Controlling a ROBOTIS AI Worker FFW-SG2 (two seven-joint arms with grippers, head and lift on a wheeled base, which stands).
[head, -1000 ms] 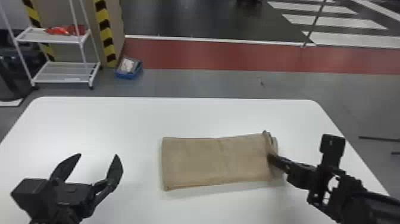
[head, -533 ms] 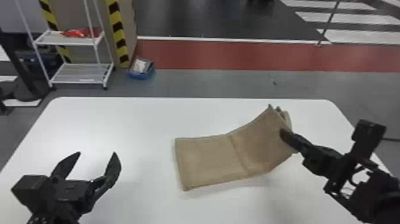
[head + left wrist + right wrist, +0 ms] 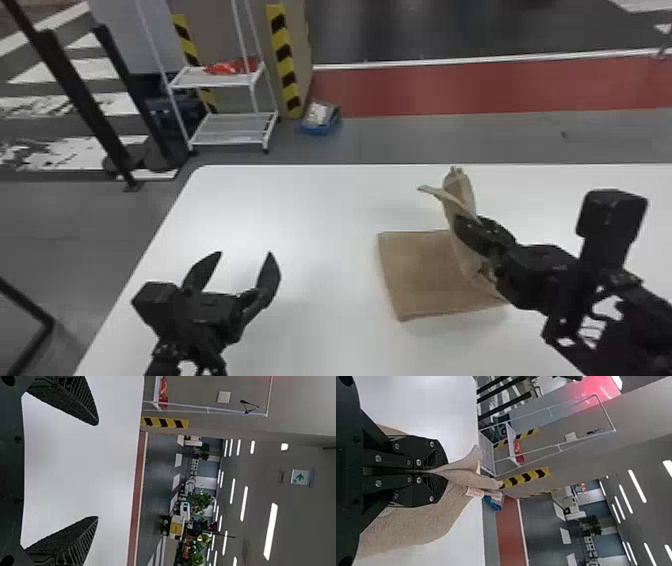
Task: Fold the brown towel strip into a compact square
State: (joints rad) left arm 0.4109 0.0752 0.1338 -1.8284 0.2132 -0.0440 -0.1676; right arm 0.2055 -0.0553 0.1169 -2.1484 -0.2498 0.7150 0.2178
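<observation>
Landmark: the white table (image 3: 310, 225). Brown towel strip (image 3: 420, 275) sits to the right of the middle of the table as seen from the head; one part lies flat on the top, its near left corner squared off, while the rest stands lifted off the table in a steep, creased fold, with a narrow flap jutting left. Right gripper (image 3: 462, 232), above the table's right side: in its wrist view both fingers (image 3: 429, 457) are pressed together, pinching the towel, with gathered cloth poking out past the tips (a small white tag (image 3: 474, 492) with reddish marks shows on the cloth there). Left gripper (image 3: 245, 255), above the table's near left part: fingers spread wide, nothing between them, well apart from the towel. Beyond the table's far left corner, a white wire rack (image 3: 232, 125) with a red item (image 3: 230, 67) on its upper shelf; just beside the rack, past the table's far edge, a blue bin (image 3: 320, 130) on the floor.
</observation>
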